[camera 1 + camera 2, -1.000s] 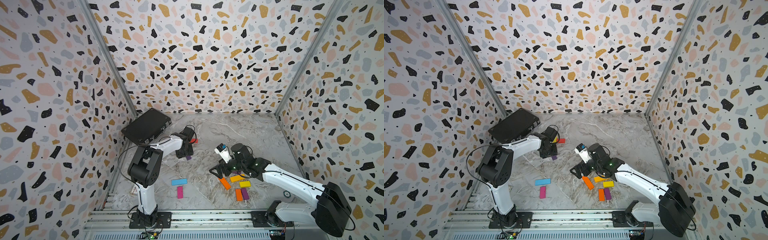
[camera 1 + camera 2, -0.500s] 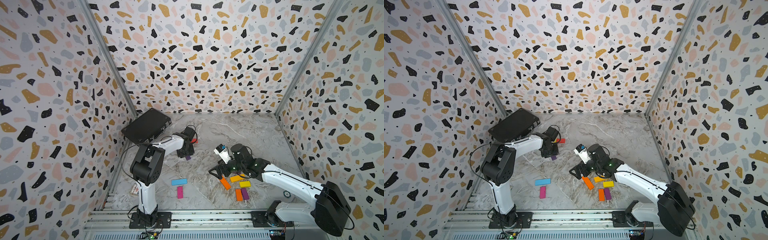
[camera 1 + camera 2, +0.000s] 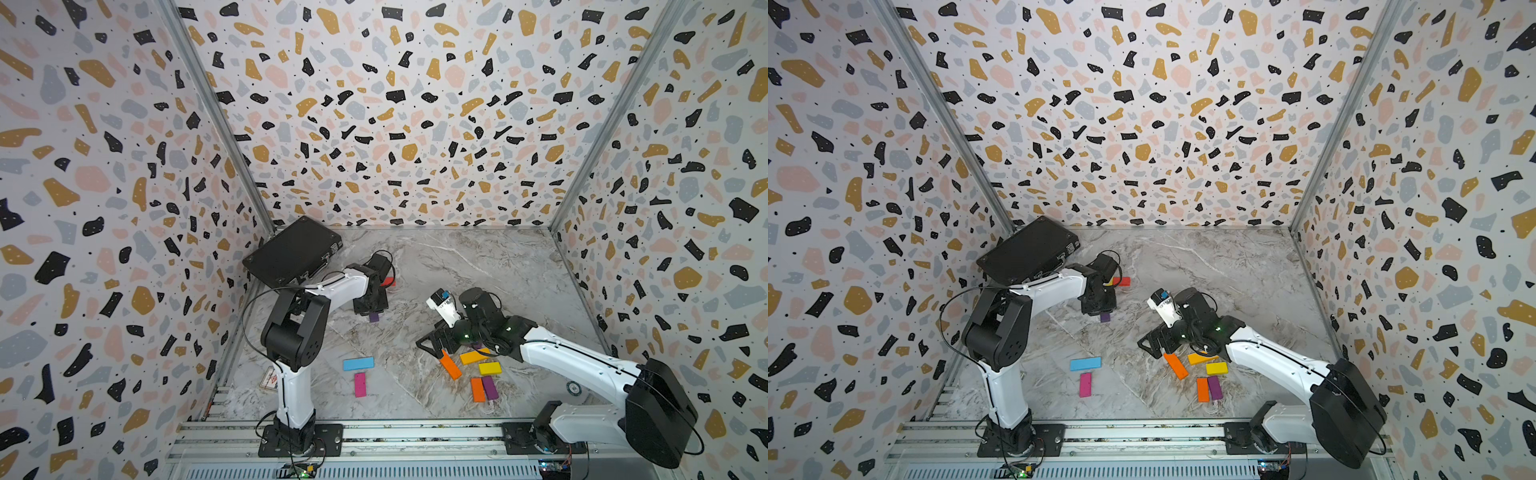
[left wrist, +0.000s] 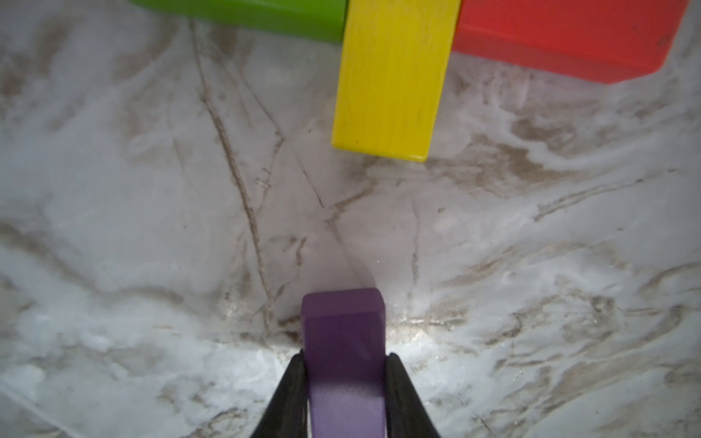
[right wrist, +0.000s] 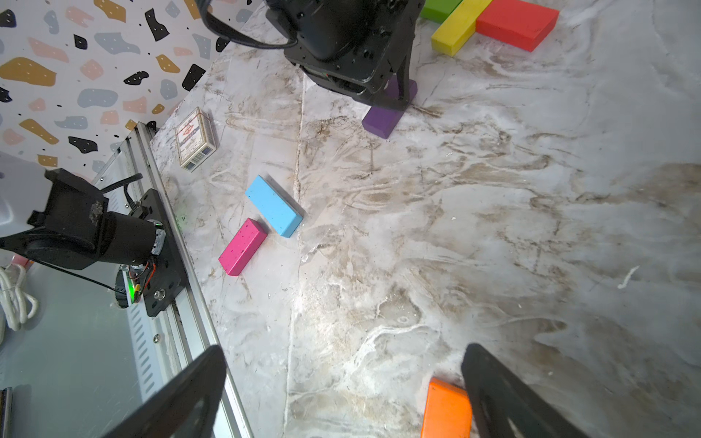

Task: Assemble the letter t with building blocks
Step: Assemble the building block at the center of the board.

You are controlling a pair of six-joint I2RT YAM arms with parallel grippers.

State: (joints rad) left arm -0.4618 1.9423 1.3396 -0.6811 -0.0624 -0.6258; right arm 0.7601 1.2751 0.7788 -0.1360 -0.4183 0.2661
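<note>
Left gripper (image 4: 346, 356): jaws are pinching a purple rectangular wooden block (image 4: 341, 322).
Right gripper (image 5: 345, 352): jaws are standing spread wide, beside an orange rectangular wooden block (image 5: 445, 407).

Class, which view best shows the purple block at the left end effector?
Left wrist: the purple block sits large between the left end effector's jaws. Both top views show only its tip; right wrist shows it partly hidden.

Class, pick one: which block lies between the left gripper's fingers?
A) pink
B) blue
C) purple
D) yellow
C: in the left wrist view the purple block sits between the two black fingers of the left gripper, which lie close against its sides.
</note>
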